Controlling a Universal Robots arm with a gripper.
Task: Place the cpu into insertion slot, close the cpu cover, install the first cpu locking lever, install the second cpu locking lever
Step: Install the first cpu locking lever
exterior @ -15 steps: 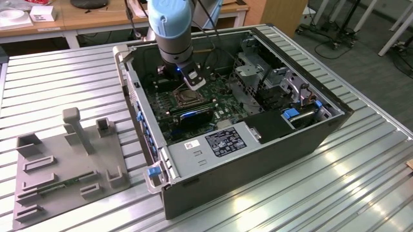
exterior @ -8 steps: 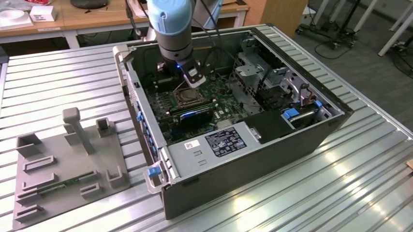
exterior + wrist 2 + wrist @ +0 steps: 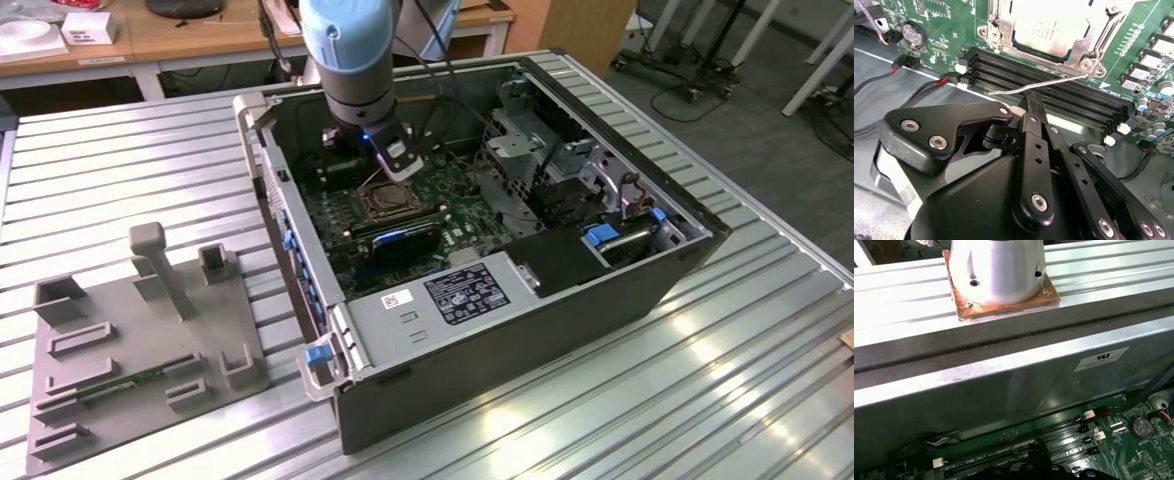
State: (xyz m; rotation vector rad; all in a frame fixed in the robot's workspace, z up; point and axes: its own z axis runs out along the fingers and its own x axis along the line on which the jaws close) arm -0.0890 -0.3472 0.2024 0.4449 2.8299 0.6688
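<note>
CPU locking lever (image 3: 1064, 80): thin silver wire, lying over the memory slots (image 3: 1004, 70), just beside the insertion slot (image 3: 387, 197). It is met by the tip of the gripper (image 3: 1031, 105), whose jaws are drawn together. The wire lies across the tip, and it is not pinched.

CPU (image 3: 1049, 25): pale, flat, seated in the insertion slot.

CPU cover (image 3: 1002, 25): silver frame, laid down around the chip.

Step judged in hand: latching of a lever. It is best done with the wire kept square on the tip and pressed down under its catch at the insertion slot's edge. A springy wire is likely to slip off, and the memory slots beneath should be spared.

Motherboard (image 3: 944, 30): green, crowded, with little room round the insertion slot.

Computer case (image 3: 534, 380): opened, laid on its side on a slatted metal table (image 3: 721, 380).

Grey fixture tray (image 3: 134, 340): set outside the case, well apart from the insertion slot.

Wooden desks (image 3: 174, 40): ranged behind.
</note>
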